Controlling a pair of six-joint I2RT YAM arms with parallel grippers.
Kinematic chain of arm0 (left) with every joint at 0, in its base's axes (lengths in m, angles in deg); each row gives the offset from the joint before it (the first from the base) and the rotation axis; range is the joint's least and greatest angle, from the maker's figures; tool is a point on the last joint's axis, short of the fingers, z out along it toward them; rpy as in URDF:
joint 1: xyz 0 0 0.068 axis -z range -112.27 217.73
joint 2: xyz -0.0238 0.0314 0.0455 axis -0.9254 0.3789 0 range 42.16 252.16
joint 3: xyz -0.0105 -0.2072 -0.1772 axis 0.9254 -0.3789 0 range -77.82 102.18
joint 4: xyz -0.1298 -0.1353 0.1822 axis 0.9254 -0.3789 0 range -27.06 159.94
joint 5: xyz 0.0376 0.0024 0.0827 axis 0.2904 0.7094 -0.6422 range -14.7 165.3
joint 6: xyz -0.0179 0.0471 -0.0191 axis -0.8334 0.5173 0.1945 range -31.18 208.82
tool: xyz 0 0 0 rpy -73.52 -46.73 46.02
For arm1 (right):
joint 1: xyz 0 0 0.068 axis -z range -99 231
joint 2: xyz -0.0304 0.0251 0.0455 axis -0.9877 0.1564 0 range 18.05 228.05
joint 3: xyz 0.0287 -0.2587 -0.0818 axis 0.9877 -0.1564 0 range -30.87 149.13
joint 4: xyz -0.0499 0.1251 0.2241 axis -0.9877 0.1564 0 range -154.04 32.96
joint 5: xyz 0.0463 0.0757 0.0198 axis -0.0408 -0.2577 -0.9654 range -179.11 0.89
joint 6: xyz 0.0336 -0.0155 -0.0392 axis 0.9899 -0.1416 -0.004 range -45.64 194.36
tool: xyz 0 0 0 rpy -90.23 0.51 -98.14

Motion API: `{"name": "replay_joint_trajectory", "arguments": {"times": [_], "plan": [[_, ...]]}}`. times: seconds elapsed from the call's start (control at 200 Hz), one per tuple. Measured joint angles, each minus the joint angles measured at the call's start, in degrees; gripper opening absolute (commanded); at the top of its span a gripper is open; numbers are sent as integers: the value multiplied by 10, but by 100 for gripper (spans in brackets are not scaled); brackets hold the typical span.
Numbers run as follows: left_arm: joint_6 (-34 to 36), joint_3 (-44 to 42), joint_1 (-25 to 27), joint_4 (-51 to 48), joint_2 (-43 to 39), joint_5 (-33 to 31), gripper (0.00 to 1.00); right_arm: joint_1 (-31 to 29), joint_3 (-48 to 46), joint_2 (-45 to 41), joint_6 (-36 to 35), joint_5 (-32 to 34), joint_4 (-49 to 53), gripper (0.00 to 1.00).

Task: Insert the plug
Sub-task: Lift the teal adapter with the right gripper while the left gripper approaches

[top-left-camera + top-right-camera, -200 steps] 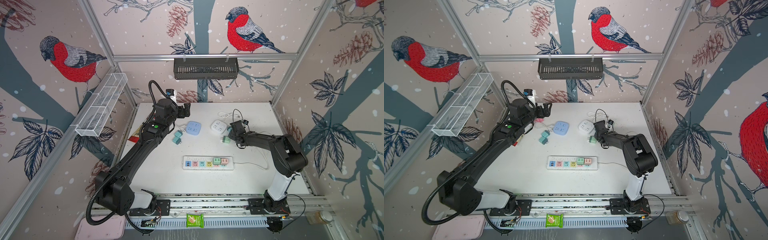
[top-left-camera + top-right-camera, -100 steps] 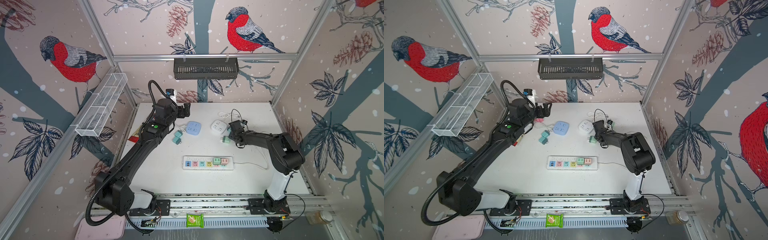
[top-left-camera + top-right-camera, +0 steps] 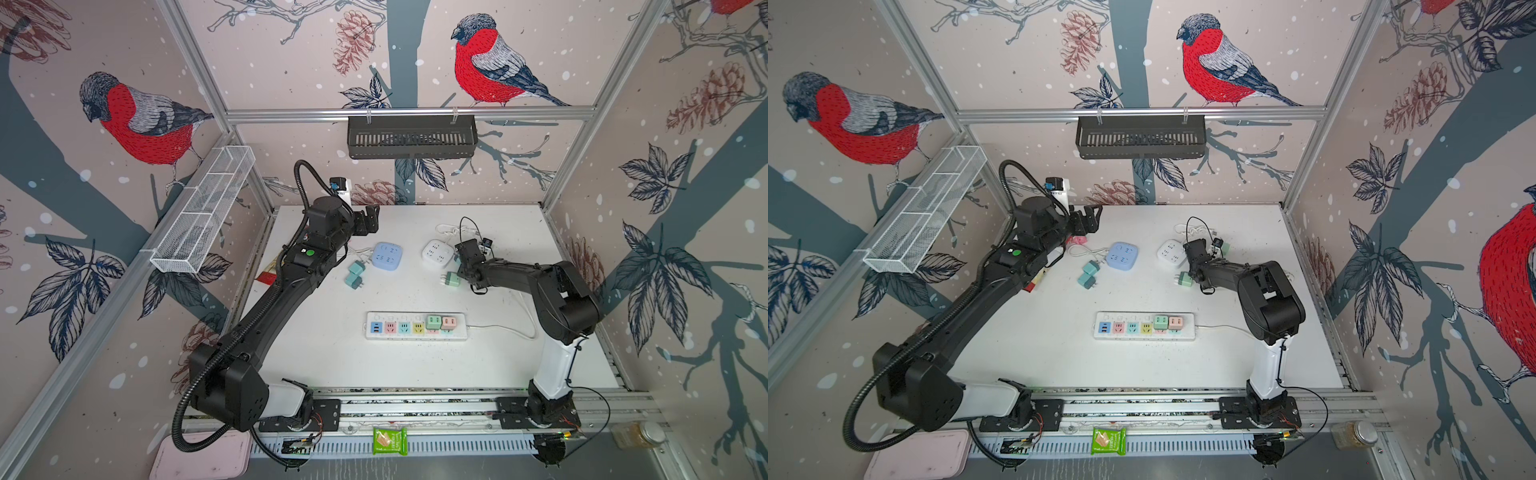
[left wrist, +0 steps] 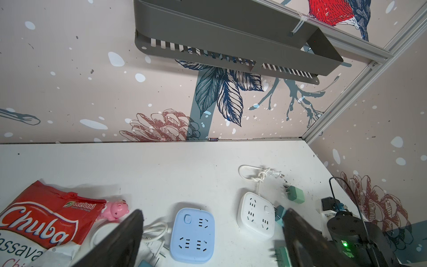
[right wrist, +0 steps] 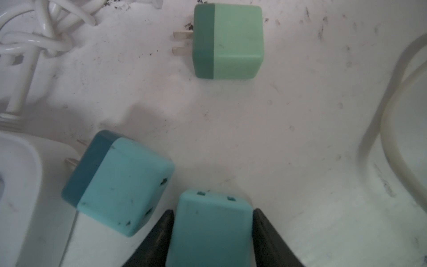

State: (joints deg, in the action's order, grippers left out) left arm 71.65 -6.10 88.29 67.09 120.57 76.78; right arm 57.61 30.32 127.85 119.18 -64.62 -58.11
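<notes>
A teal-green cube plug (image 5: 209, 231) lies on the white table between the fingers of my right gripper (image 5: 212, 211), and both black fingers are closing on its sides. In both top views this plug (image 3: 453, 279) (image 3: 1185, 279) sits right of centre, prongs hidden, under my right gripper (image 3: 459, 274). The white power strip (image 3: 415, 327) (image 3: 1144, 326) lies nearer the front, with a green and a pink plug seated at its right end. My left gripper (image 3: 372, 216) (image 4: 212, 212) hangs open and empty at the back left.
Another teal plug (image 5: 117, 182) and a green plug (image 5: 227, 41) lie close by. A white power cube (image 3: 437, 253), a blue power cube (image 3: 387, 257) and two teal plugs (image 3: 355, 275) lie mid-table. A red chips bag (image 4: 44, 222) and a pink pig toy (image 4: 114, 209) lie back left.
My right gripper's jaws have closed in toward the plug's sides, and its arm has shifted slightly. The left arm has stayed still and open.
</notes>
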Motion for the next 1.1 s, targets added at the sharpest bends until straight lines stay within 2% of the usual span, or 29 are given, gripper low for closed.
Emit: {"name": "replay_joint_trajectory", "arguments": {"times": [0.295, 0.49, 0.725, 1.101], "plan": [[-8, 0, -10, 0, 0, 15, 93, 3, -1, 0, -2, 6, -1, 42], [-15, 0, -13, 0, 5, 21, 93, 4, -34, -41, -14, 7, -5, 37], [-20, 3, -13, 0, 9, 30, 93, 7, -115, -137, -32, 11, -56, 31], [-9, 16, 0, 0, 16, 71, 89, -4, -308, -360, -92, -13, -241, 27]]}}
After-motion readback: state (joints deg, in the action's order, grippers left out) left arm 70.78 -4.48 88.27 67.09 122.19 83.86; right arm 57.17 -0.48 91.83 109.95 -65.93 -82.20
